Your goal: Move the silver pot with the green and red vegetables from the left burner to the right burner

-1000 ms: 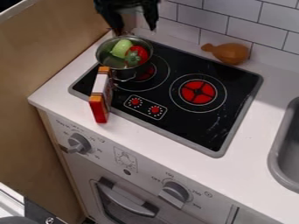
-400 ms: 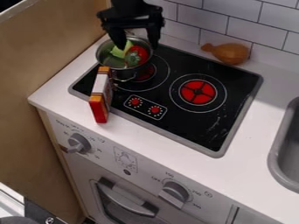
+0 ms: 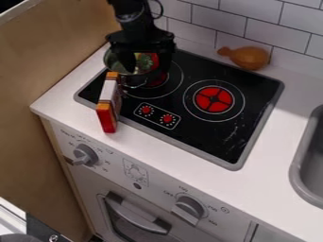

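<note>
Black stovetop (image 3: 255, 97) below claw (image 3: 148, 70), tiled wall (image 3: 252, 13).

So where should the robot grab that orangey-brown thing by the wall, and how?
I'd try the skinny end of the orangey-brown thing, with the gripper coming straight down from above. That end sticks out from the fat, round part, so it looks easier to pinch. The tiled wall is right behind, so there's little room to come from the back.
</note>
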You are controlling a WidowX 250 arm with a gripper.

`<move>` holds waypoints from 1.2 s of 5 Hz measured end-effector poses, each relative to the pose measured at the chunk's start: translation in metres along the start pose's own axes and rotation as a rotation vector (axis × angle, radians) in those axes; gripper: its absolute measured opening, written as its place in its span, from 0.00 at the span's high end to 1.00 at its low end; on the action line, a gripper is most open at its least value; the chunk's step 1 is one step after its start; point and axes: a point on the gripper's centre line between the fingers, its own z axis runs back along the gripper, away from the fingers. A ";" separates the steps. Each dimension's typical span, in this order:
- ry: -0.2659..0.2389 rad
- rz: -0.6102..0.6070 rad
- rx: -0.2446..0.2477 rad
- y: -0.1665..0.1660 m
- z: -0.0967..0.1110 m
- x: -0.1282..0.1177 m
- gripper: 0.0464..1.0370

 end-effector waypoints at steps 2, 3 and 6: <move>-0.020 -0.002 0.003 0.006 -0.008 -0.006 0.04; -0.009 0.028 -0.001 0.008 -0.012 -0.009 0.09; 0.035 0.077 -0.042 0.004 -0.005 -0.007 0.85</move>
